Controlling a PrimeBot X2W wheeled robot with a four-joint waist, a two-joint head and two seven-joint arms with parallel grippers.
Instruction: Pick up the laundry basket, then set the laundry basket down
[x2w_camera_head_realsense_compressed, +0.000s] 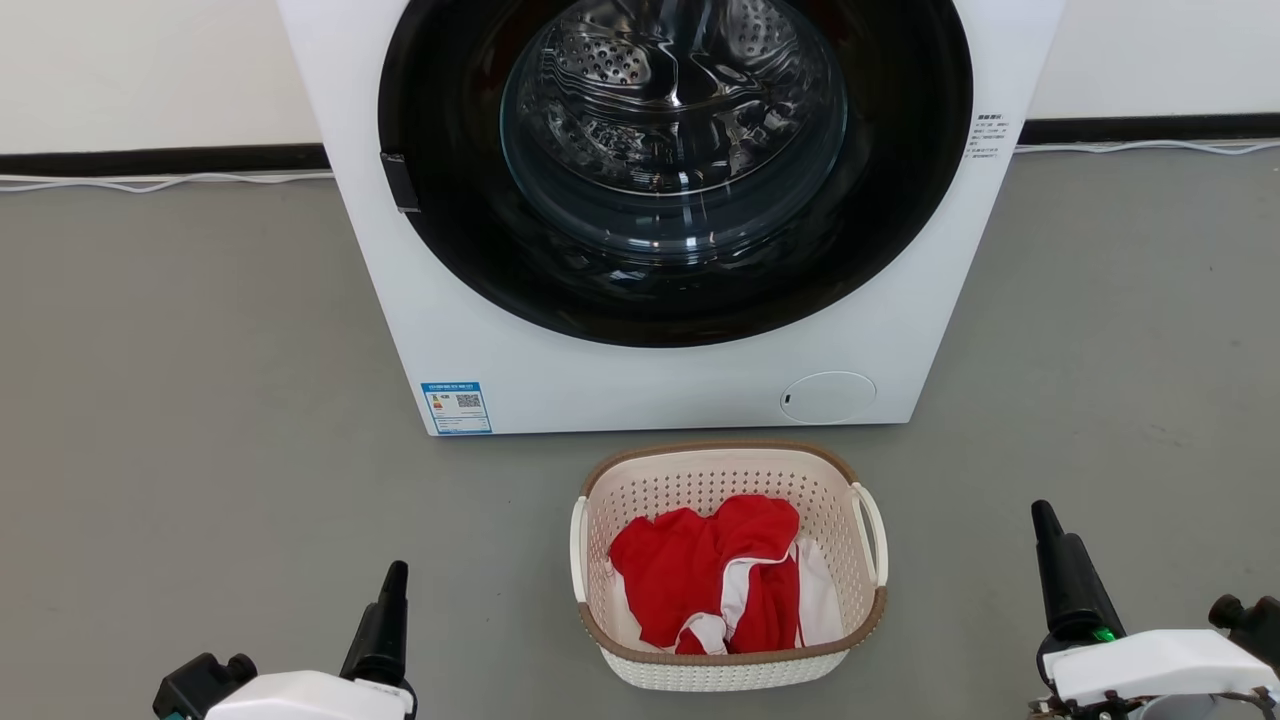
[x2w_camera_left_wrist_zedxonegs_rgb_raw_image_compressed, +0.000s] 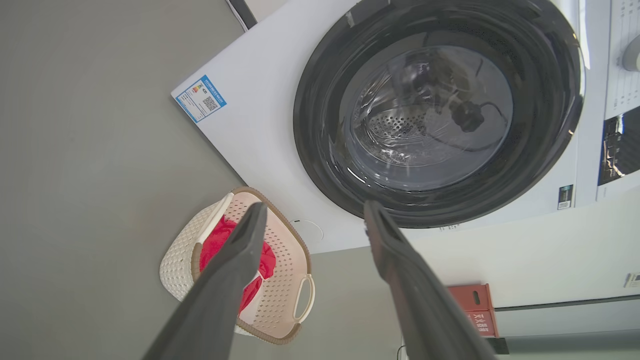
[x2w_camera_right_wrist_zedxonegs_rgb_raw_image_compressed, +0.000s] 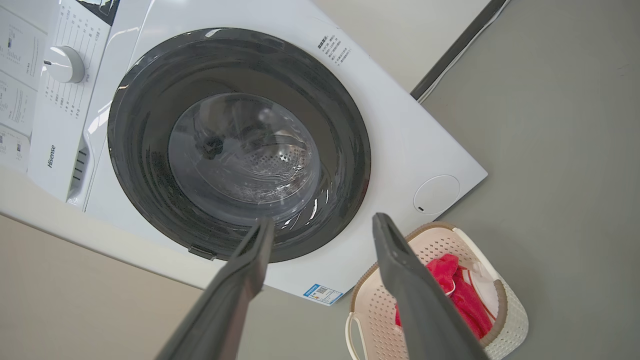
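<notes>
Two arms hang low: left gripper (x2w_camera_left_wrist_zedxonegs_rgb_raw_image_compressed: 316, 207) & right gripper (x2w_camera_right_wrist_zedxonegs_rgb_raw_image_compressed: 322, 220), fingers spread wide and empty, flank the laundry basket (x2w_camera_head_realsense_compressed: 700, 480) w/o touching it, likely lined up for its side handles (x2w_camera_head_realsense_compressed: 872, 535). Basket sits on the grey floor (x2w_camera_head_realsense_compressed: 200, 400) just in front of the washing machine (x2w_camera_head_realsense_compressed: 650, 390), red-and-white clothes (x2w_camera_head_realsense_compressed: 700, 570) inside. Nothing seems to block the reach; washer front crowds the far rim.

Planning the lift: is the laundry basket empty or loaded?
Partly loaded: red and white clothes lie crumpled in the laundry basket, below its rim.
</notes>
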